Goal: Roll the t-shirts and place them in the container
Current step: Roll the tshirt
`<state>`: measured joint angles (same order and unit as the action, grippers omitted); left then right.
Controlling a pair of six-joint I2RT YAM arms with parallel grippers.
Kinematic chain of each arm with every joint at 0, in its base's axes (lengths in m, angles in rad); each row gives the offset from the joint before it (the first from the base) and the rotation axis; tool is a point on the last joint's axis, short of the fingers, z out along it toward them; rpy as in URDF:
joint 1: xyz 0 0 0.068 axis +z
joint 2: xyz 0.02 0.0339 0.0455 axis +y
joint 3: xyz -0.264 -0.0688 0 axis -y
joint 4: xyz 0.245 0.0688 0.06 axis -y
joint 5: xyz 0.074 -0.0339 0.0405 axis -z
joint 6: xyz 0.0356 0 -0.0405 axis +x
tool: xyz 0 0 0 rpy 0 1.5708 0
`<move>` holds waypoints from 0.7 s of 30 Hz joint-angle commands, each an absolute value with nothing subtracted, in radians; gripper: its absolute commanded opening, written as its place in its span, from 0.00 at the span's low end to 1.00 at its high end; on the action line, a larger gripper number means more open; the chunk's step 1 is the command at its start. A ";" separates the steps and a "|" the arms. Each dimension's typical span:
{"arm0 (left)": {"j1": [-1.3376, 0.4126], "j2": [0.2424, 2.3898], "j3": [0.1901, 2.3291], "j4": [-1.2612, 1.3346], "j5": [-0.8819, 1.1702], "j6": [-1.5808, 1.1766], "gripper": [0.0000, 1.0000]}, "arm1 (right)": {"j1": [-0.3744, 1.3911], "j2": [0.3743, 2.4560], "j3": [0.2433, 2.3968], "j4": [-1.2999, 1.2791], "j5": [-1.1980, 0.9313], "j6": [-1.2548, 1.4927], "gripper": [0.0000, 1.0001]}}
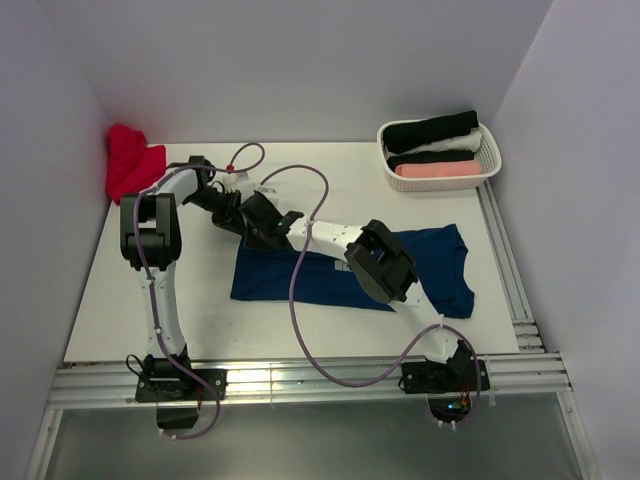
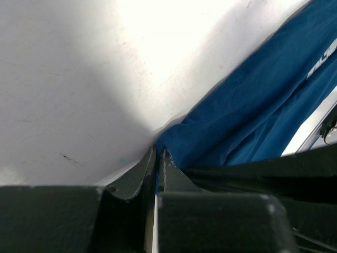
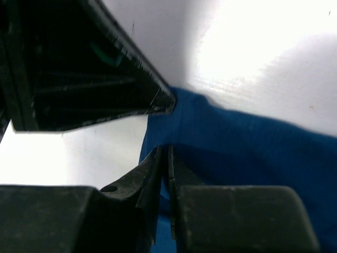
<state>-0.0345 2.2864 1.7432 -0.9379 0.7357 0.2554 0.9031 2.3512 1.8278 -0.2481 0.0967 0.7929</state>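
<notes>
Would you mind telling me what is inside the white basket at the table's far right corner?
Rolled t-shirts lie side by side in the white basket: black roll, white roll, pink roll. Anything beneath them is covered.

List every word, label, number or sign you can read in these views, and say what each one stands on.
No text can be read in any view.
navy blue t-shirt: its pale chest print is too small and blurred to read, and the right arm partly hides it in the top view.
white basket, rolled shirts, red t-shirt: no lettering visible.
</notes>
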 commanded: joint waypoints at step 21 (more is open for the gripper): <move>-0.040 2.238 1.726 -0.854 0.756 0.213 0.05 | 0.983 2.200 1.686 -0.184 0.097 0.775 0.20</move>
